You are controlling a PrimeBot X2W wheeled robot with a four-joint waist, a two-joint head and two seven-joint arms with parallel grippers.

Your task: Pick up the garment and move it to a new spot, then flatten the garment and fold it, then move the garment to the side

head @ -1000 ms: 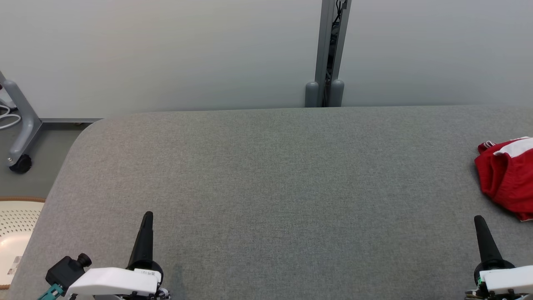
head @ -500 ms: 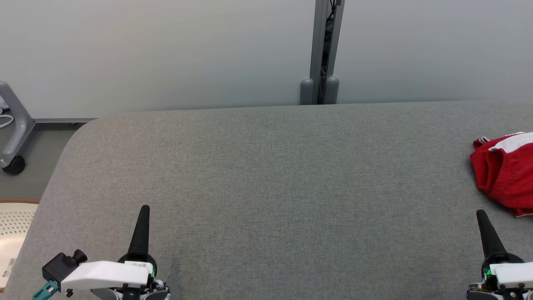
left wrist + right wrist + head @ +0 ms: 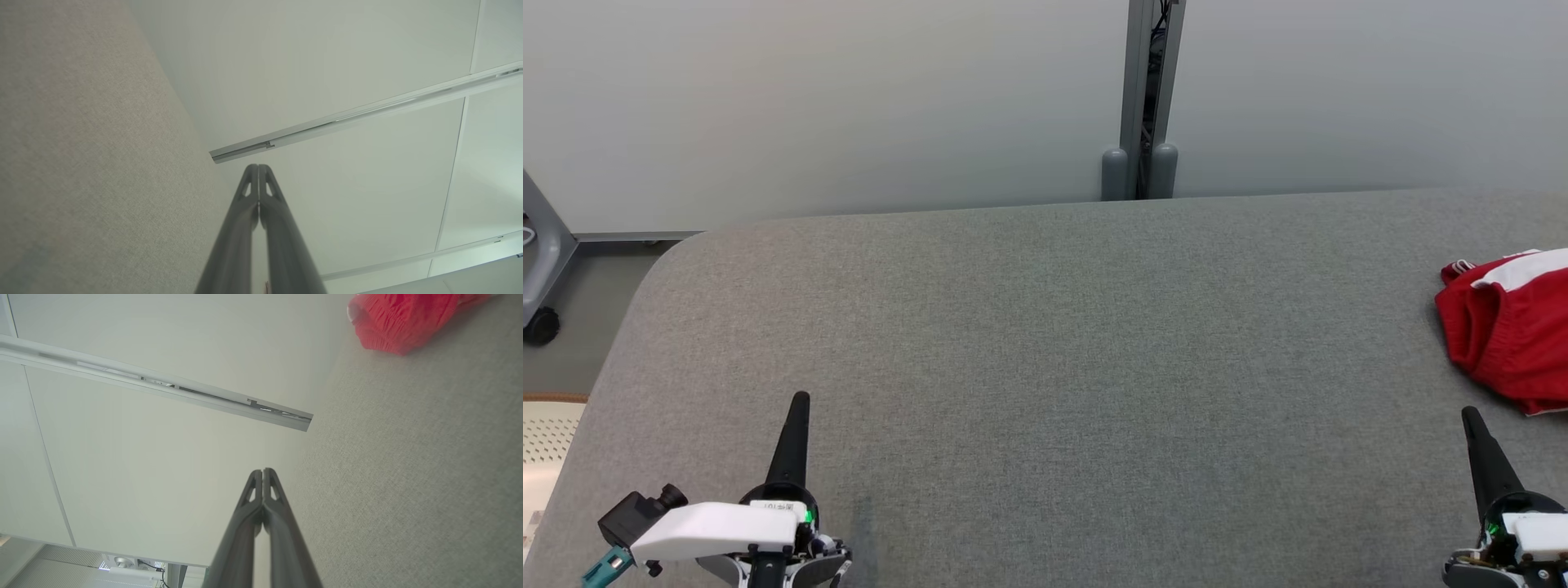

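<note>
The garment (image 3: 1507, 328) is a red piece with a white band, lying crumpled at the far right edge of the grey padded table (image 3: 1045, 343); it also appears as the red garment (image 3: 398, 318) at the top of the right wrist view. My right gripper (image 3: 1470, 412) is shut and empty, hovering at the lower right, a short way in front of the garment. My left gripper (image 3: 800, 398) is shut and empty at the lower left, far from it. Both wrist views show the fingers pressed together: left gripper (image 3: 258, 166), right gripper (image 3: 262, 470).
A pale wall with a vertical metal channel (image 3: 1147, 98) stands right behind the table. At the left lie the floor, a grey wheeled stand leg (image 3: 539, 278) and a perforated cream panel (image 3: 543, 441).
The head camera has shifted, so the whole picture slid left and slightly up. Both grippers stay shut and hold their places at the bottom.
</note>
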